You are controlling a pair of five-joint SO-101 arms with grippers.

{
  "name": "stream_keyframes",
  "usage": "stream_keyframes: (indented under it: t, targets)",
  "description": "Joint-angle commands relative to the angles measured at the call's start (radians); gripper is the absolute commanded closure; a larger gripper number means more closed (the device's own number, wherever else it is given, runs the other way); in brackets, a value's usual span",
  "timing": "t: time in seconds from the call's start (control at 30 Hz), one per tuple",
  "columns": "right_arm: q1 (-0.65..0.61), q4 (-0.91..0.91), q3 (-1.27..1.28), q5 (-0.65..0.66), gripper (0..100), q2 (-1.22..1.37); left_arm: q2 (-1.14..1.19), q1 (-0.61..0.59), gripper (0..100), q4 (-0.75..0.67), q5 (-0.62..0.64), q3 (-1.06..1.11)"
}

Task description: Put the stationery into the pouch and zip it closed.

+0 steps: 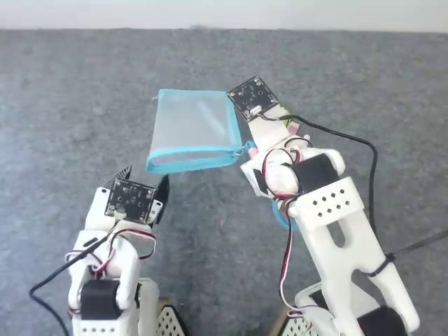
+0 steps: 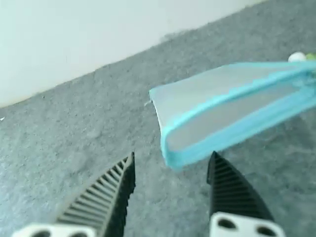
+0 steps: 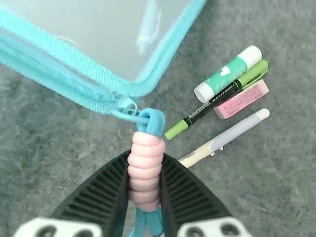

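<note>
One translucent pouch [image 1: 192, 129] with blue edging sits mid-counter, its long zip edge facing the two arms; in the left wrist view the two blue bands of that edge [image 2: 222, 133] stand apart, so the mouth gapes. At the pouch's corner nearest the right arm, the zip slider [image 3: 126, 106] carries a blue loop and a ribbed pink pull [image 3: 144, 170]. Right fingers [image 3: 144, 157] are closed tight on that pull, one black pad on each side of it. Just beside that corner, outside the pouch, the stationery lies on the grey counter [image 1: 70, 105]: a glue stick [image 3: 227, 74] with a white cap, a green pen [image 3: 217, 98] touching it, a pink eraser [image 3: 242, 100] against the pen, and a pale pen [image 3: 224, 138] a little apart, all roughly parallel. In the high view a glimpse of pink and green [image 1: 290, 126] shows them past the right arm's wrist. Left fingers [image 1: 145, 178] hang spread wide and hold nothing, near the pouch's opposite corner [image 2: 170, 148], which shows between their tips from the left wrist camera.
</note>
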Motion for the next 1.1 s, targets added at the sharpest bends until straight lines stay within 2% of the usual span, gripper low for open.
stream_keyframes:
  t: [0.0,0.23,0.4,0.67,0.87,1.07]
  targets:
    - [-0.013,0.03,-0.063,-0.012,99.1,-0.062,0.006,0.018,70,-0.037,0.071,-0.058]
    - [-0.013,0.039,-0.026,-0.008,99.1,-0.064,0.006,0.012,71,-0.08,0.094,-0.008]
    - [-0.007,0.064,-0.023,0.048,99.1,-0.064,0.006,-0.101,71,-0.164,0.094,0.039]
    - [-0.008,0.068,-0.009,0.049,99.1,-0.099,0.006,-0.078,73,-0.195,0.092,0.108]
    - [-0.059,0.17,-0.003,0.055,99.1,-0.229,0.006,-0.074,73,-0.227,0.092,0.133]
    - [-0.084,0.191,0.031,0.087,99.1,-0.263,0.006,-0.074,73,-0.226,0.092,0.134]
